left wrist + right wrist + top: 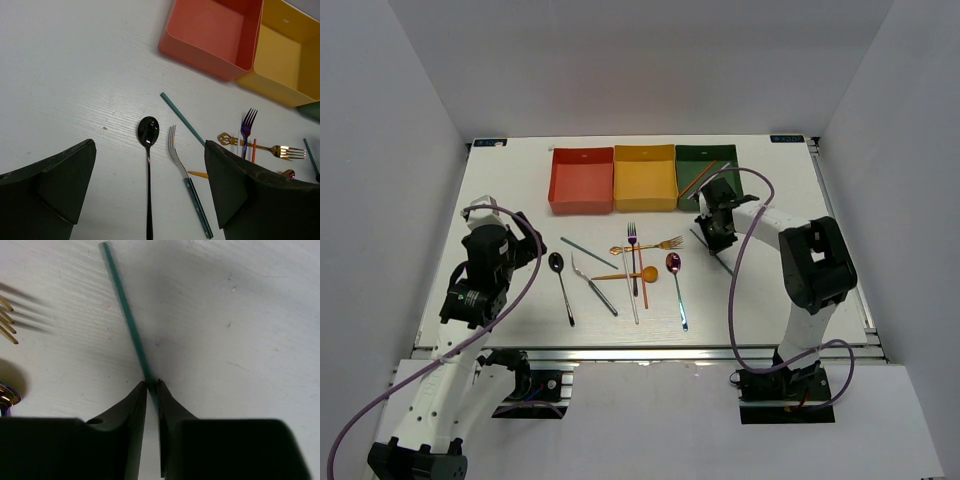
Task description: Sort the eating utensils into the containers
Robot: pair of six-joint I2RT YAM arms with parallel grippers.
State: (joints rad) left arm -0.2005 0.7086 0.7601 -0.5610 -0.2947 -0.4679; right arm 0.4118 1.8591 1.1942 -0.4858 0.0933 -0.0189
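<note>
My right gripper (152,385) is shut on a teal chopstick (125,310), low over the table; from above the gripper (718,240) is just in front of the dark green box (707,190), with the chopstick (725,266) poking out. My left gripper (150,160) is open and empty, hovering to the left of a black spoon (148,131) and a teal-handled silver fork (177,155); from above it (527,240) is left of the utensils. A red-orange box (581,205), a yellow box (645,205) and the green one stand in a row at the back.
Mid-table lie a second teal chopstick (588,252), a purple fork (632,250), a gold fork (650,245), an orange spoon (632,274), an orange chopstick (644,290) and a purple spoon (676,285). An orange chopstick (697,178) lies in the green box.
</note>
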